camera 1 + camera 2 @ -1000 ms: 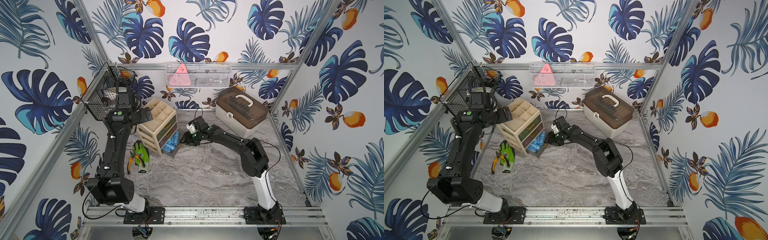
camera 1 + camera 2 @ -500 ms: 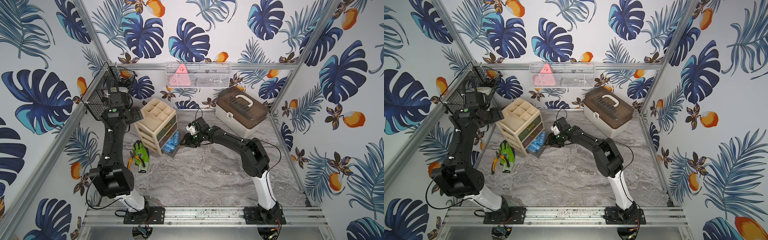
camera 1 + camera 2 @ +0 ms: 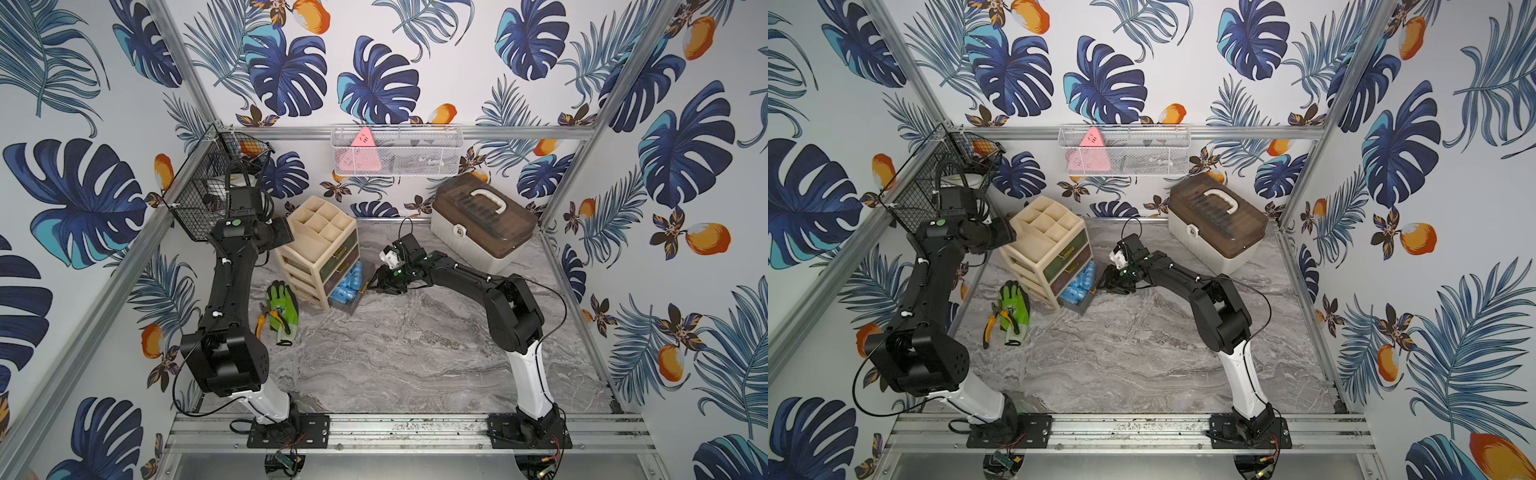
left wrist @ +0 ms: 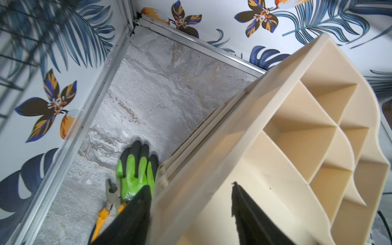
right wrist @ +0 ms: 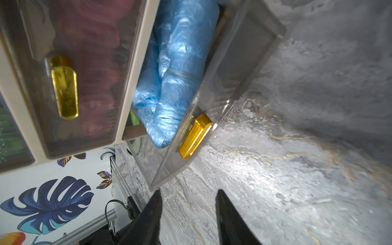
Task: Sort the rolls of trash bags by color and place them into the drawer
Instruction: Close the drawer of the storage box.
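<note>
Several light blue rolls of trash bags [image 5: 176,74] lie in the pulled-out bottom drawer [image 5: 233,74] of the beige organizer [image 3: 320,232], seen in both top views [image 3: 1077,284]. Dim pink rolls [image 5: 95,53] show behind the shut middle drawer front. My right gripper [image 5: 188,191] hovers above the table by the drawer's front corner, open and empty, also in a top view [image 3: 376,282]. My left gripper [image 4: 191,184] is open and straddles the organizer's top rim [image 4: 275,148], one finger outside the wall, one over the top.
A green work glove [image 3: 282,307] and orange-handled pliers [image 3: 262,324] lie left of the organizer. A brown-lidded tool box [image 3: 482,224] stands at the back right. A black wire basket [image 3: 208,195] hangs on the left wall, a white mesh basket [image 3: 395,149] on the back wall.
My left arm has shifted at the organizer's top corner and its jaws have come closer together. The right gripper has hardly moved.
</note>
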### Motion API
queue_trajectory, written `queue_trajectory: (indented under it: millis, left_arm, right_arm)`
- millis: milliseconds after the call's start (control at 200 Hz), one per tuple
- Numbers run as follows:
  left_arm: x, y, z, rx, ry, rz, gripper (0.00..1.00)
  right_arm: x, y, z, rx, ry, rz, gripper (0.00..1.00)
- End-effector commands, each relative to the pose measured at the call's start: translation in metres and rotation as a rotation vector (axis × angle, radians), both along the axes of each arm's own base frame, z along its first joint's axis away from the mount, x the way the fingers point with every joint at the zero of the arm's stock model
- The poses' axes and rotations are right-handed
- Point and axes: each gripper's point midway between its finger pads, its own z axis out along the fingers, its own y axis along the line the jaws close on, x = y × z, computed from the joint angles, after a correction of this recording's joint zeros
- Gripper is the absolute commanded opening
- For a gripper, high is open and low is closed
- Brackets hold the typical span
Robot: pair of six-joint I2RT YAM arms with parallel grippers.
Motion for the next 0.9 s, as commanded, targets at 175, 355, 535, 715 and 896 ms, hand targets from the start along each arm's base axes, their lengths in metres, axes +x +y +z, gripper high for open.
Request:
queue_trajectory:
  millis: [175,355,535,715,896]
  left_arm:
    - [-0.008,-0.037,-0.006,-0.08,0.048,-0.111,0.58]
    - [-0.019,-0.052,-0.004,-0.115,0.053,-0.152,0.57]
    - [-0.025,-0.051,-0.014,-0.101,0.085,-0.163,0.57]
    - [-0.024,-0.05,-0.027,-0.1,0.118,-0.16,0.57]
    - [-0.023,-0.049,-0.031,-0.102,0.123,-0.157,0.57]
  right_arm:
    - [0.008,-0.018,-0.003,-0.041,-0.014,-0.021,0.41]
    - [0.015,-0.031,-0.002,-0.066,-0.028,-0.044,0.36]
    - [0.021,-0.046,-0.003,-0.064,-0.021,-0.079,0.25]
    - [0.019,-0.047,-0.013,-0.081,-0.004,-0.069,0.2]
    - [0.022,-0.043,-0.027,-0.087,0.025,-0.064,0.18]
